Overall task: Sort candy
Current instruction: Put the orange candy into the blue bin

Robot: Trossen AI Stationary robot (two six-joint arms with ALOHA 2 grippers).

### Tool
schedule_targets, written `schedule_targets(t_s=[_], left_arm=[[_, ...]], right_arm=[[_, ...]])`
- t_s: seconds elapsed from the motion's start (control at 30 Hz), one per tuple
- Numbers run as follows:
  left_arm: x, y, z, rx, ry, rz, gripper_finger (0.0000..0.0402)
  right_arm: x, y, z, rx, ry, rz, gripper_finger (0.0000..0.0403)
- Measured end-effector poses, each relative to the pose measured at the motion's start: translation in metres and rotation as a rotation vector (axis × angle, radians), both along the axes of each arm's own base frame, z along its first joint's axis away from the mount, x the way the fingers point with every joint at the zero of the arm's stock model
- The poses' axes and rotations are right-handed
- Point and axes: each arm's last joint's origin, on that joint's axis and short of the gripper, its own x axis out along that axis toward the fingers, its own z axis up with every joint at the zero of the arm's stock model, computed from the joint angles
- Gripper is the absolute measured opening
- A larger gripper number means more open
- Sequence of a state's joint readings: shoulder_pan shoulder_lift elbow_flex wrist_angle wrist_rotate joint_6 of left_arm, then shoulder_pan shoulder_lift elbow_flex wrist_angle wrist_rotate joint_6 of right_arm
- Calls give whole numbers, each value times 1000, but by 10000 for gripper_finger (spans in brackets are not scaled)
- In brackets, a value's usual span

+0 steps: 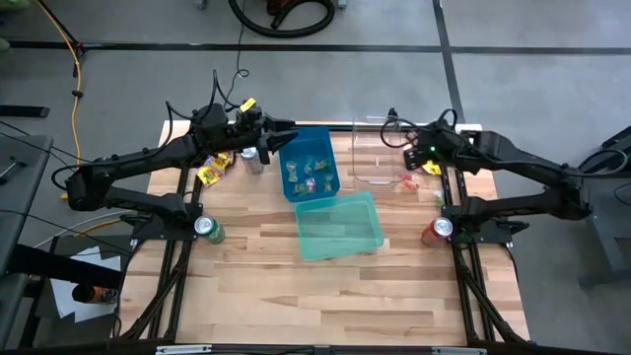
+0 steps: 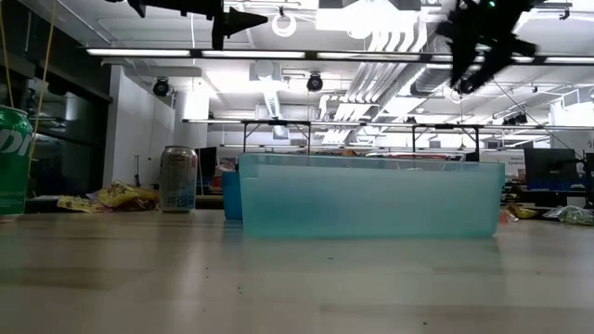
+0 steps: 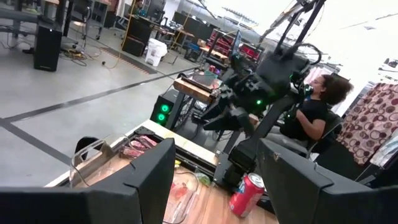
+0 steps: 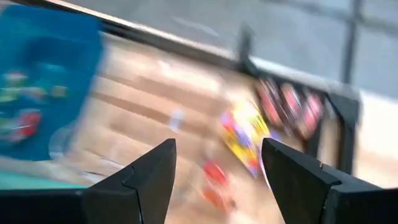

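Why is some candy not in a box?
Some yellow candy packets lie loose on the table beside the silver can, outside the blue bin. They look unsorted. Nothing looks spilled or broken.

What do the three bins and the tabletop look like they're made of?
Blue bin: opaque plastic, probably; solid colour, moulded rim.
Teal bin: translucent plastic; wood grain shows through.
Clear bin: transparent plastic, likely; only its edges show.
Table: wood, butcher-block style; jointed light strips, matte.
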State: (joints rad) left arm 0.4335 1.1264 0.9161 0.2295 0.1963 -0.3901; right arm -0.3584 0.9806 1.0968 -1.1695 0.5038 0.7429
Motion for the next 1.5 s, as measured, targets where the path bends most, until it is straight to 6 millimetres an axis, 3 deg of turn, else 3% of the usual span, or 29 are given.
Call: schedule_targets(t_s=[0.33,0.6,0.87,1.03,1.27,1.5], left_arm=[[0,0,0,0,-1,3,216],[0,0,0,0,-1,3,216],[0,0,0,0,0,3,216],[0,0,0,0,-1,3,216],[0,0,0,0,0,3,216],[0,0,0,0,1,3,216]], right_arm=[[-10,-19,-75,283,-135,-418,233],[-25,-37,-126,335,-335,-815,233],[-30,-37,-171,496,-579,-1024,233],[-31,-37,-184,491,-688,-1107,233],[-33,-36,-186,468,-673,-1119,230],[-31,-38,-193,476,-610,-1136,169]])
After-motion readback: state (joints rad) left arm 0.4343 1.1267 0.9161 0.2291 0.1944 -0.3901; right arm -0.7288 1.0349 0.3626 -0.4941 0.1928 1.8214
